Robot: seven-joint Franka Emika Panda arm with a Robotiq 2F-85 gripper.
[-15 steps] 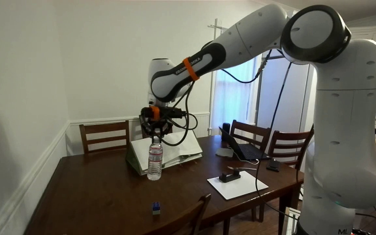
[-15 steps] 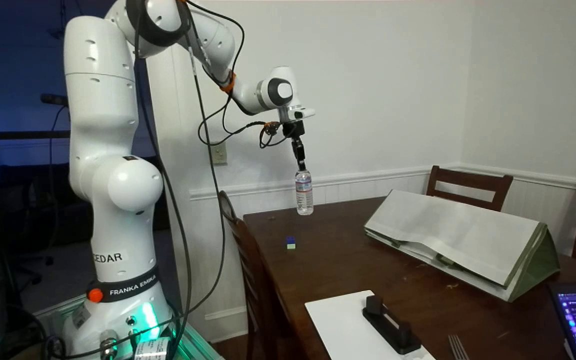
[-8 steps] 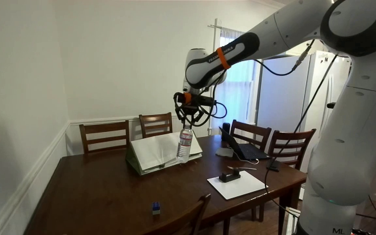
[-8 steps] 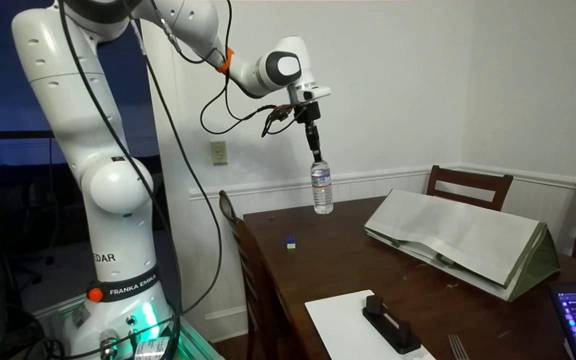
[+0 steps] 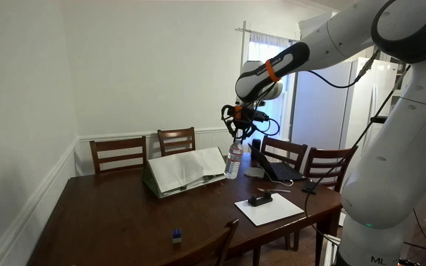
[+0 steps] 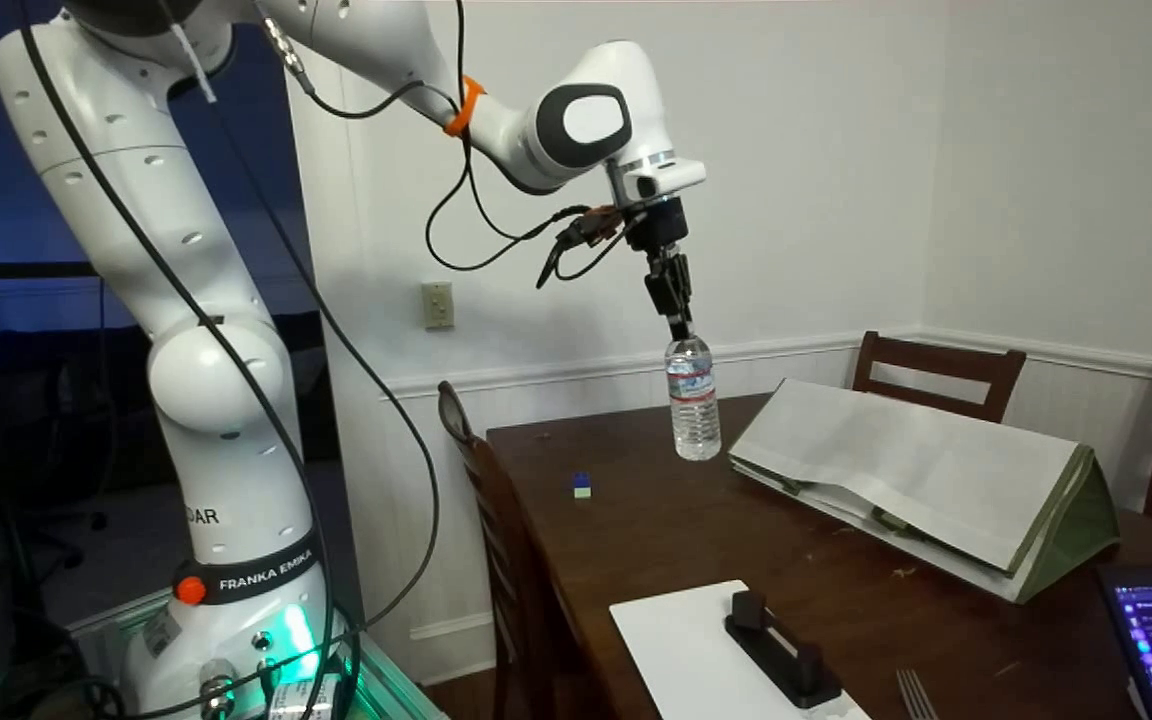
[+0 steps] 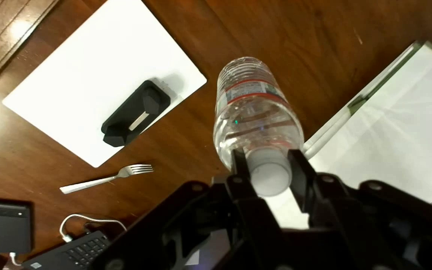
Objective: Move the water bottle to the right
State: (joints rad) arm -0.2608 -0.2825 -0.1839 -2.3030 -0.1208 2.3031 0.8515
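The clear water bottle has a red-striped label and a white cap. My gripper is shut on its neck, just below the cap, from above. The bottle hangs slightly tilted above the dark wooden table. In an exterior view the bottle hangs near the folded paper stand, under the gripper. In the wrist view the bottle points away from the gripper, with a finger on either side of the neck.
A white and green paper stand lies beside the bottle. A white board with a black holder, a fork, a phone and a laptop are on the table. A small blue block sits near a chair.
The bottle, held in my gripper, has risen a little higher and moved rightward in both exterior views, tilting slightly. The arm has swung with it. The other objects have stayed put.
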